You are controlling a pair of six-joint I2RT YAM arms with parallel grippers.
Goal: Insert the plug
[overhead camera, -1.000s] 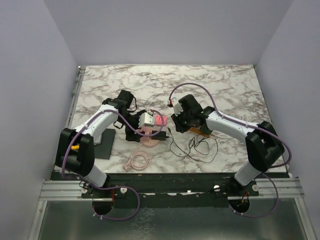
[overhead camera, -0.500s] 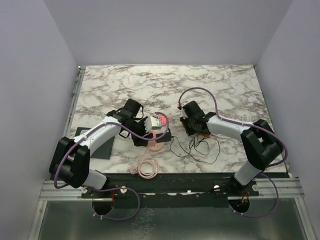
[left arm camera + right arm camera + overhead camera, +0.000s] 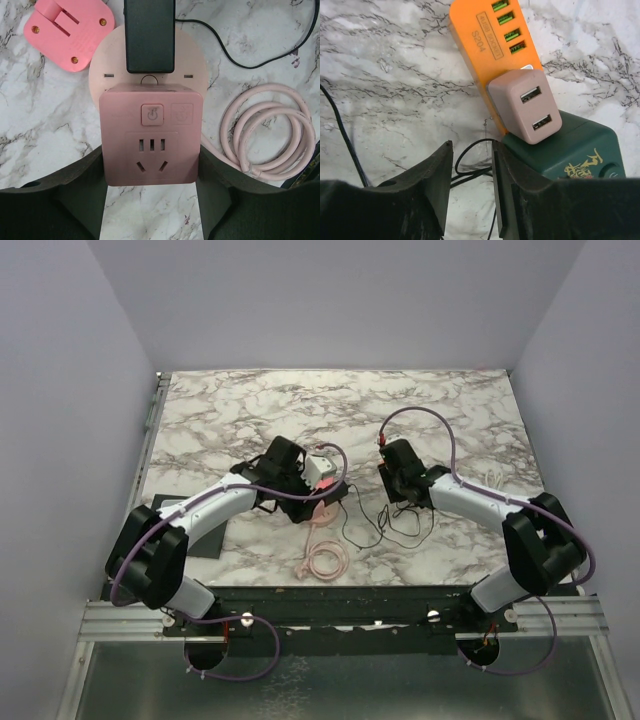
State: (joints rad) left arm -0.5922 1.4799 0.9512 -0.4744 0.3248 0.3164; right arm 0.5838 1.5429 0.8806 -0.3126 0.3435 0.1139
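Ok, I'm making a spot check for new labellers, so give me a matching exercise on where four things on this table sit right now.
Things:
1. pink socket cube
2. black adapter
3. pink coiled cable
4. beige USB charger

Places:
A. sitting on the orange power strip
B. held in the left gripper, a finger against each side
C. lying over the round pink base
D. loose on the marble table, to the right of the cube in the left wrist view

Pairs: 1-B, 2-C, 3-D, 4-A
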